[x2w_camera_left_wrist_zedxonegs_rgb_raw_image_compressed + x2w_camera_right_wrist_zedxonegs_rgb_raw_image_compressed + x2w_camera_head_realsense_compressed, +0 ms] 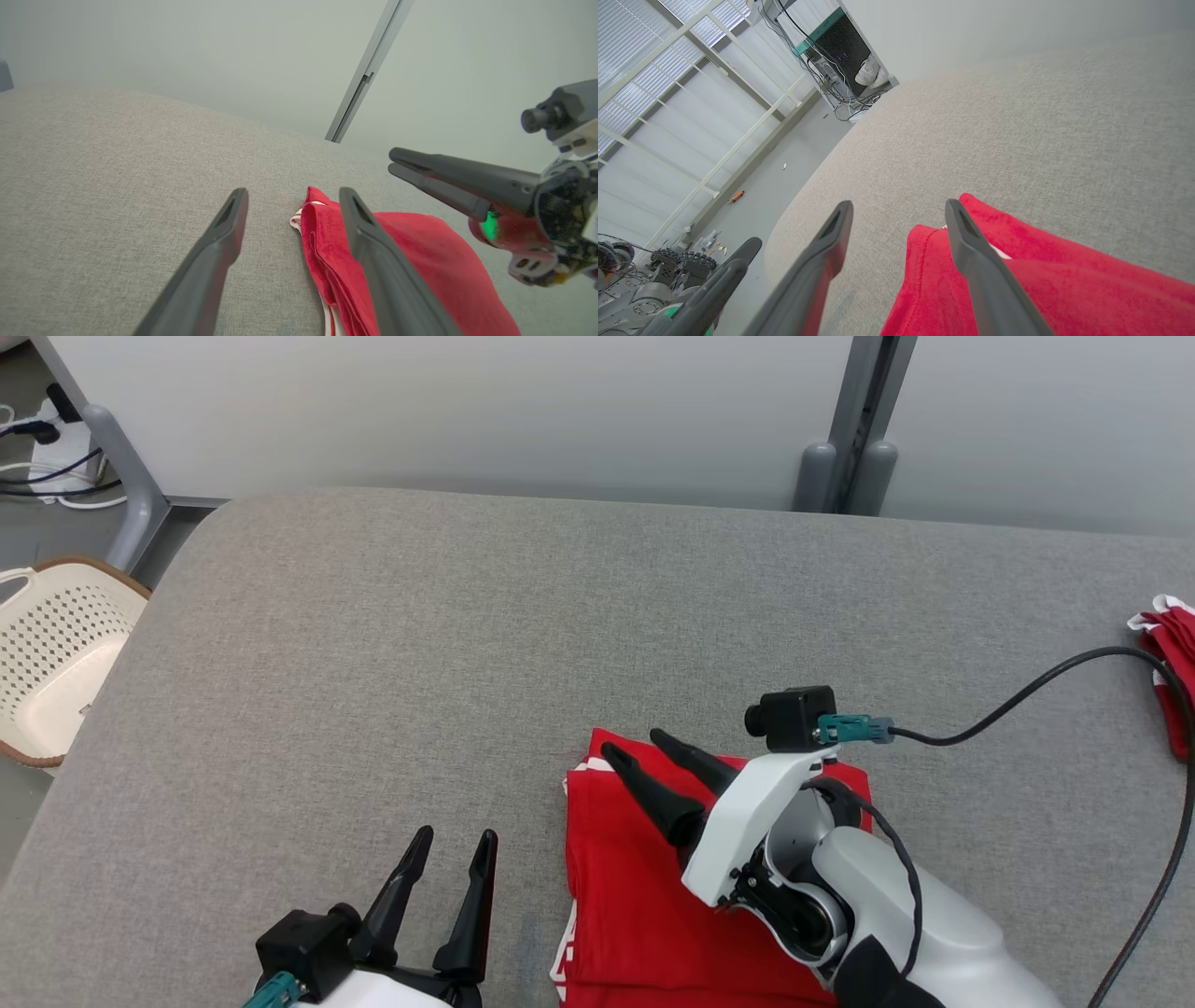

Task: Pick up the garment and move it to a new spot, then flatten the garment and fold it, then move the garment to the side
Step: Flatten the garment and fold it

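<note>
- garment (pixel 635 915) near edge cut by head view's bottom; right part hidden under right forearm (pixel 934 933)
- red cloth (pixel 1178 653) cut by right edge; basket (pixel 56 653) cut by left edge

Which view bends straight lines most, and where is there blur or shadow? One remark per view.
Head view: even, soft light, barely any shadow on the red garment. Left wrist view: the left gripper blurs toward the bottom edge. Right wrist view: the wide angle curves the table edge most.

Head overhead; wrists low, sharing garment (pixel 635 915)
</note>
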Tool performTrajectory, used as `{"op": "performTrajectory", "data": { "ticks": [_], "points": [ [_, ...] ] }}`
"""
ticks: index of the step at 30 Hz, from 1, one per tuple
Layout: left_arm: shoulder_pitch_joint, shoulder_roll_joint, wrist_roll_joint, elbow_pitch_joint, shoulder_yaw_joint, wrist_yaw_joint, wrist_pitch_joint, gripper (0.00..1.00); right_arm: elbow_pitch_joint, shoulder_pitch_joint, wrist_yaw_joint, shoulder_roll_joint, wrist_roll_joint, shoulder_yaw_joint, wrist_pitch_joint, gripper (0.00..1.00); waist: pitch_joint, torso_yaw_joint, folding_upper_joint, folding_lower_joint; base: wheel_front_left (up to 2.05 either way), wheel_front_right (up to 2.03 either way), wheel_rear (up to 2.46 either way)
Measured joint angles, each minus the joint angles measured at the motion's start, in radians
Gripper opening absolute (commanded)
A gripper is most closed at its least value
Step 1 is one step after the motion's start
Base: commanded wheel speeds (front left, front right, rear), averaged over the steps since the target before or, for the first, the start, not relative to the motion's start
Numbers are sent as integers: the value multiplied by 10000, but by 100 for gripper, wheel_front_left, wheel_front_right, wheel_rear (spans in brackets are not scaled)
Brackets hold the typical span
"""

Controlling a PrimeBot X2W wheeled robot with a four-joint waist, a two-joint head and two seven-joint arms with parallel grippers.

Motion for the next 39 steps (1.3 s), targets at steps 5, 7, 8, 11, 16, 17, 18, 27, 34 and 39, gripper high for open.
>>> {"op": "performTrajectory", "data": {
  "ticks": [5,7,8,11,16,17,18,27,34,39],
  "points": [
    [-2,17,15,-27,13,4,-2,100,349,-393,0,0,-658,-230,-940,100,33,-168,0,0,0,0,0],
    [-5,23,33,-40,13,15,-2,100,487,-491,0,-8,-1055,-441,-1427,100,40,-244,0,0,0,0,0],
    [-8,31,61,-46,15,27,-4,100,533,-513,0,-44,-1277,-579,-1709,100,44,-285,0,0,0,0,0],
    [-62,50,127,-86,35,98,-12,100,706,-523,2,-259,-1962,-1126,-2449,100,49,-422,0,0,0,0,0],
    [-171,92,299,-224,190,282,-13,100,343,99,2,-698,-3697,-3312,-2849,100,48,-742,0,0,0,0,0],
    [-178,88,314,-234,226,341,-13,100,4,325,2,-742,-4192,-3804,-2865,100,52,-798,0,0,0,0,0],
    [-191,86,347,-242,272,351,-13,100,-393,580,2,-763,-4683,-4309,-2871,100,57,-855,0,0,0,0,0],
    [-172,-25,709,-368,865,587,-15,100,-3615,3720,2,-71,-7660,-7022,-2890,100,103,-1219,0,0,0,0,0],
    [-45,-176,1241,-408,1285,570,-15,100,-4721,4822,2,-10,-7611,-7313,-2892,100,40,-1367,0,0,0,0,0],
    [115,-299,1490,-337,1574,491,-15,100,-4742,5142,2,-10,-7352,-7499,-2892,100,-51,-1420,0,0,0,0,0]
  ]
}}
